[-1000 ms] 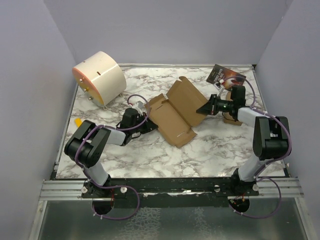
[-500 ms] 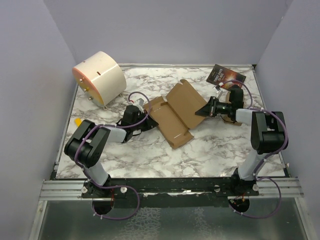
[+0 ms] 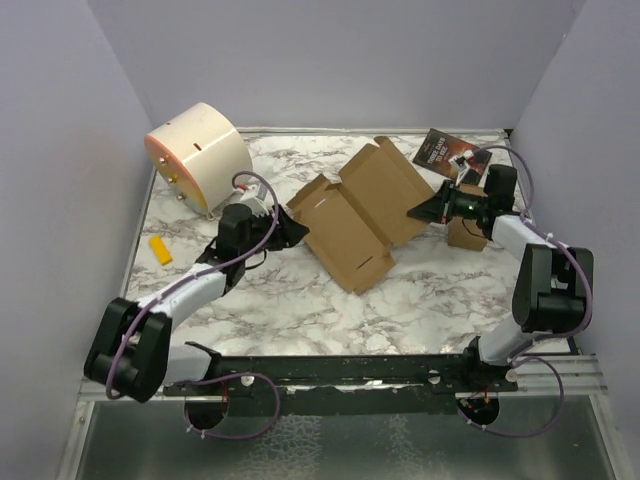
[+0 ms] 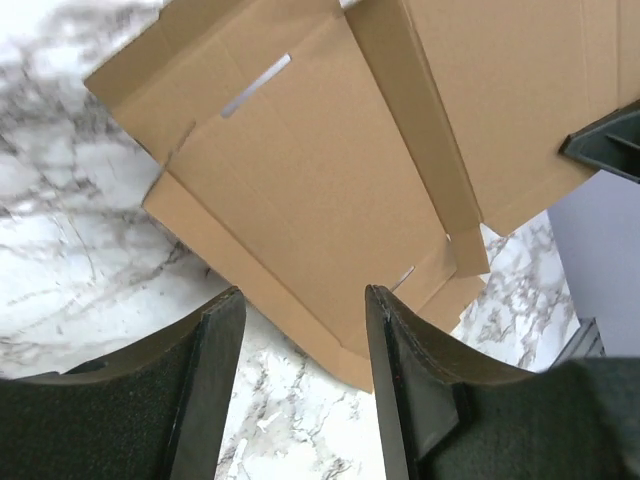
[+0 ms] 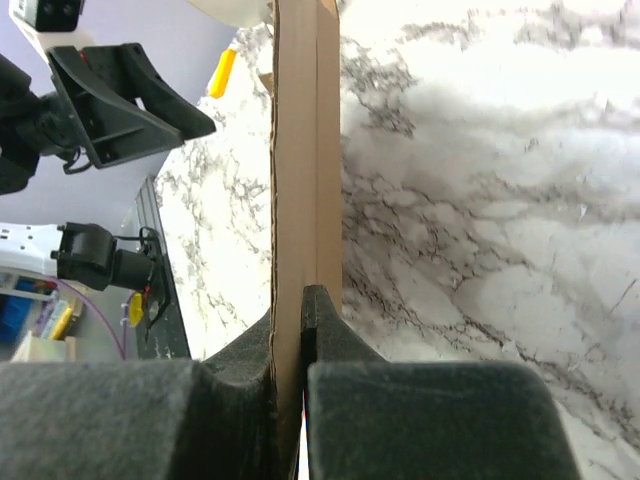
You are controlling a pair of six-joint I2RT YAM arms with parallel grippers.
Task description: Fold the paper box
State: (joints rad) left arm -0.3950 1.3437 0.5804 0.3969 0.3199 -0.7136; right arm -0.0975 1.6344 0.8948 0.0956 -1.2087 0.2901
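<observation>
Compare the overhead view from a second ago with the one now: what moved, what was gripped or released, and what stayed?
The left gripper released the left edge of the paper box, opened its fingers and drew back leftward. The right gripper, still shut on the right flap, rose a little, lifting the flap with it. The white drum, dark booklet and small cardboard box stayed put.

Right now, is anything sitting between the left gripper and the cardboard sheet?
Nothing visible. The left gripper is open and points at the cardboard sheet, with only bare table between them. The right gripper is shut on the sheet's opposite edge, out of the way.
</observation>
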